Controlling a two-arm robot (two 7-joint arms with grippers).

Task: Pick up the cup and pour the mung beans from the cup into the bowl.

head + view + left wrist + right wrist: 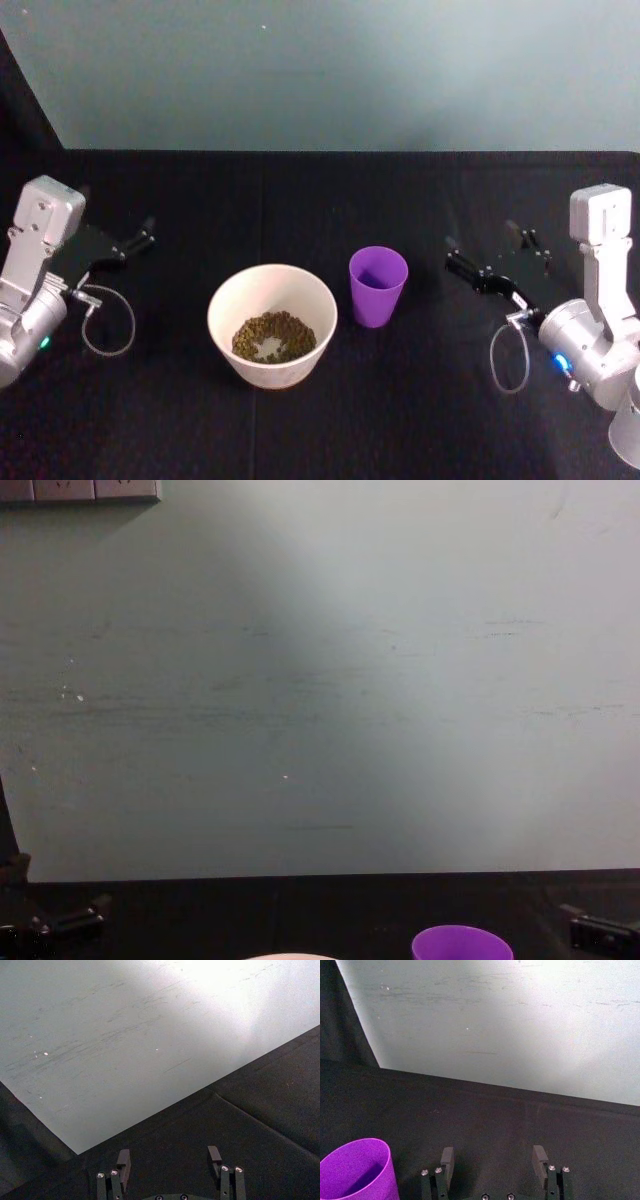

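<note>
The small bright purple plastic cup stands upright at centre frame on the black-draped bench, just right of the wide pale, round-rimmed bowl, near but apart. Mung beans already lie in the bowl, and the cup's smooth tapering inside looks empty, so the pour appears done. The right tool, right of the cup, is spread wide and empty. The left tool sits at the left edge, equally open, holding nothing.
</note>
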